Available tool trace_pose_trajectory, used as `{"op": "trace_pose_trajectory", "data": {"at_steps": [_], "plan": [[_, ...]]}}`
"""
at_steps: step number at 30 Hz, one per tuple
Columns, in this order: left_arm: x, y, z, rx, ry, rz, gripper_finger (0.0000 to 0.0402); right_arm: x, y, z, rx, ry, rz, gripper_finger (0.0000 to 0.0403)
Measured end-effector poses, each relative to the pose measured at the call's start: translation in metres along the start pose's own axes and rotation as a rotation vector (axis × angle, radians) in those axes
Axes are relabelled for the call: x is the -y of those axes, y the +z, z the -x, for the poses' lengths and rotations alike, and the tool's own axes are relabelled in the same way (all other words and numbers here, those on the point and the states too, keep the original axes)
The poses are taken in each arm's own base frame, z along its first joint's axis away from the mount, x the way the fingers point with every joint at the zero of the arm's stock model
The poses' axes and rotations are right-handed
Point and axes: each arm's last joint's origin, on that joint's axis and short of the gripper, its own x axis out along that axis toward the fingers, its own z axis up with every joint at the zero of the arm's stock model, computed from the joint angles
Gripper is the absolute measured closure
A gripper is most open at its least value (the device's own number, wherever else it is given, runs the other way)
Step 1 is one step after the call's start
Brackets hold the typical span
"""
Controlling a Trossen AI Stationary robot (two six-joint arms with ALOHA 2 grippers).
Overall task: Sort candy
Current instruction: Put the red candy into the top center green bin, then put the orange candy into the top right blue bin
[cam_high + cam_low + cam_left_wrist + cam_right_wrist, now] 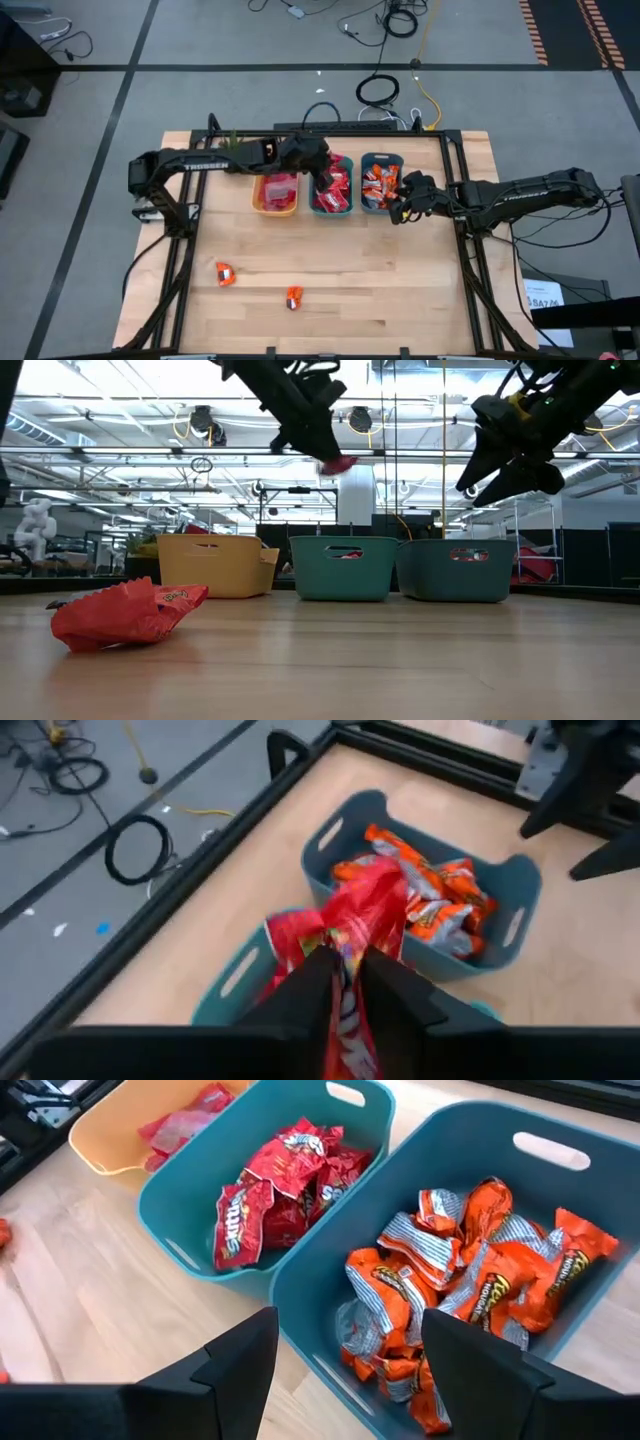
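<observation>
My left gripper (322,172) hangs over the middle teal bin (345,208), shut on a red candy packet (365,910). That bin holds red packets (285,1175). The right teal bin (380,158) holds orange wrapped pieces (470,1280), and the yellow bin (262,200) holds pinkish-red packets (185,1122). My right gripper (403,205) hovers open at the near side of the right teal bin, with nothing between its fingers. Two loose candies (225,273) (293,297) lie flat on the table near the front. My left gripper pinches one end of the red packet (345,982) between its two fingers. The fingers slant down from the table's left side. The packet sticks out beyond the fingertips (340,463), lifted clear above the bins.
The three bins stand in a row at the table's far middle. A black frame rail (465,250) runs along the table's right side and another along the left. Bare wood lies between the bins and the two loose candies. A red packet (125,610) lies close to the low camera.
</observation>
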Motion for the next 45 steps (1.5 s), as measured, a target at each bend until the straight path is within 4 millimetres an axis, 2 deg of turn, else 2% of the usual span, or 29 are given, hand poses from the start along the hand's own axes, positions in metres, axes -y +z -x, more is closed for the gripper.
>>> {"op": "trace_pose_trajectory", "data": {"at_steps": [4,7,15,18,24,27,29,32,35,39,45], "plan": [[-0.003,-0.001,-0.003,-0.012,0.007,0.101,0.0316,-0.001,-0.001,-0.001,-0.02,0.014,0.009,0.0163],[-0.004,0.005,-0.002,0.045,0.015,0.119,0.0312,-0.001,-0.001,-0.001,-0.036,0.029,0.013,0.0163],[-0.009,0.004,-0.003,0.022,-0.022,0.171,0.0305,-0.001,-0.001,-0.001,-0.037,0.032,0.017,0.0163],[-0.013,0.002,-0.004,-0.018,-0.044,0.206,0.0282,-0.001,-0.001,-0.001,-0.037,0.032,0.028,0.0163],[-0.022,-0.005,-0.005,-0.113,-0.082,0.297,0.0204,-0.001,-0.001,-0.001,-0.037,0.033,0.043,0.0163],[-0.021,-0.005,-0.005,-0.119,-0.086,0.295,0.0189,-0.001,-0.001,-0.001,-0.037,0.033,0.043,0.0163],[-0.021,-0.005,-0.005,-0.119,-0.089,0.258,0.0188,-0.001,-0.001,-0.001,-0.037,0.033,0.044,0.0163],[-0.021,-0.006,-0.004,-0.123,-0.112,0.09,0.0187,-0.002,-0.001,-0.001,-0.046,0.051,0.085,0.0163],[-0.012,-0.01,0.005,-0.174,-0.218,-0.028,0.0187,-0.007,-0.001,0.0,-0.079,0.151,0.144,0.0163],[0.001,-0.022,0.015,-0.281,-0.287,-0.118,0.0187,-0.025,0.002,0.005,-0.03,0.336,0.155,0.0167],[0.027,-0.04,0.022,-0.375,-0.306,-0.159,0.0187,-0.058,-0.004,0.009,0.09,0.533,0.288,0.0188]]}}
